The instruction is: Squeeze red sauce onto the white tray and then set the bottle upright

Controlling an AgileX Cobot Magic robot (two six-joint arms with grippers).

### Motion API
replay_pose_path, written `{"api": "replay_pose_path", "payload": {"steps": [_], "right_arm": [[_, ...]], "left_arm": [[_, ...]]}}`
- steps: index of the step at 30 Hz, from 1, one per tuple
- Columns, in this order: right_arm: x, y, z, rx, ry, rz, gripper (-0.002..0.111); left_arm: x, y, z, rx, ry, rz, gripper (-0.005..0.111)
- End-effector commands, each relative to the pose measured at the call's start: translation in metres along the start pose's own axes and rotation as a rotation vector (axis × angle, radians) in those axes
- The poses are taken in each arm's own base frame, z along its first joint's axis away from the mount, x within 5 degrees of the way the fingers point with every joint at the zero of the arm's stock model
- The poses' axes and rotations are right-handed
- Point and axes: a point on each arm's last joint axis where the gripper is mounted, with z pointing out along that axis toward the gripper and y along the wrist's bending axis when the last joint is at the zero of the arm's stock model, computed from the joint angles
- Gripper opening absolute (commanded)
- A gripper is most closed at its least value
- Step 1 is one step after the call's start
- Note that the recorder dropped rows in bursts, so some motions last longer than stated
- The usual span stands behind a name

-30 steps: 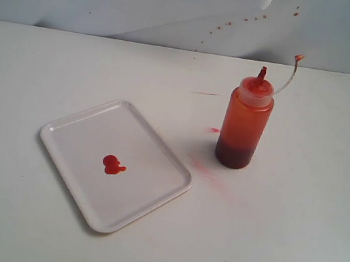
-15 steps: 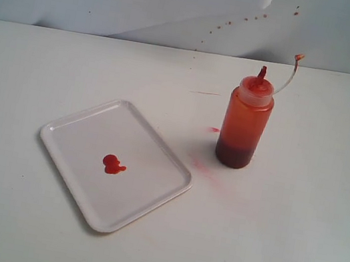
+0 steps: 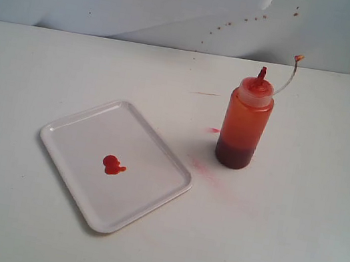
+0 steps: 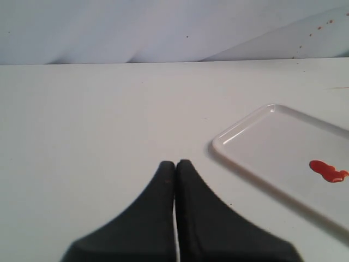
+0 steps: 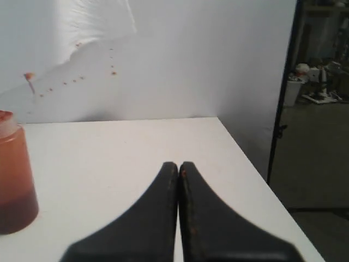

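The bottle (image 3: 245, 122) stands upright on the table, right of the white tray (image 3: 67, 127), with its tethered cap (image 3: 299, 57) hanging free. A small blob of red sauce (image 3: 113, 165) lies in the middle of the tray. In the left wrist view my left gripper (image 4: 175, 162) is shut and empty, short of the tray's corner (image 4: 218, 143); the red sauce (image 4: 328, 171) shows there too. My right gripper (image 5: 178, 164) is shut and empty above bare table, with the bottle (image 5: 14, 186) off to one side. Neither arm shows clearly in the exterior view.
Faint pink smears (image 3: 205, 169) mark the table between tray and bottle. Red spatter dots (image 3: 231, 23) speckle the white backdrop. In the right wrist view the table's edge (image 5: 256, 169) drops off to a dark floor.
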Motion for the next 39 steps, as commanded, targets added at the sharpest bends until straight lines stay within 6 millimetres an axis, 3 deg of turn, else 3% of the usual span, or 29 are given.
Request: {"api": "replay_pose_path", "payload": {"steps": [1,3,6,14,39], "right_arm": [[0.023,-0.005,0.006,0.071,0.053,0.051,0.0],[0.04,-0.003,0.011,0.061,0.072,0.054,0.0],[0.048,-0.004,0.011,0.068,0.14,0.043,0.0],[0.048,0.006,0.011,-0.038,0.144,-0.008,0.0],[0.049,0.002,0.011,0.009,0.158,0.05,0.0]], "left_arm": [[0.0,0.0,0.0,0.002,-0.01,-0.005,0.001],[0.0,0.0,0.0,0.002,-0.01,-0.005,0.001],[0.0,0.0,0.0,0.002,-0.01,-0.005,0.001],[0.0,0.0,0.0,0.002,-0.01,-0.005,0.001],[0.0,0.0,0.0,0.002,-0.01,-0.005,0.001]]}}
